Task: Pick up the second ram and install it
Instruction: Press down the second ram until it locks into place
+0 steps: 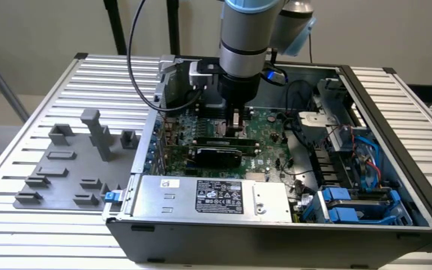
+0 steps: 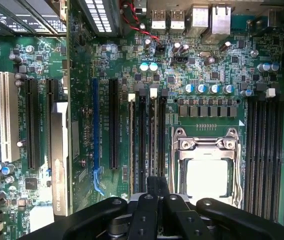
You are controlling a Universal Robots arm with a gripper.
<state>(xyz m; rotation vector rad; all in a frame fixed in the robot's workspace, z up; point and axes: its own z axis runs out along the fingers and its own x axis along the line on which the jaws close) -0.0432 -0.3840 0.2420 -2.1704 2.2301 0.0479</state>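
Down inside the open computer case, the hand looks clamped together over a thin dark edge, which I take for the second ram, already standing in one of the black memory slots beside the open CPU socket. If the stick is pressed down skewed or off the slot line, it could jam against a latch. The white power supply label carries print too small to read.
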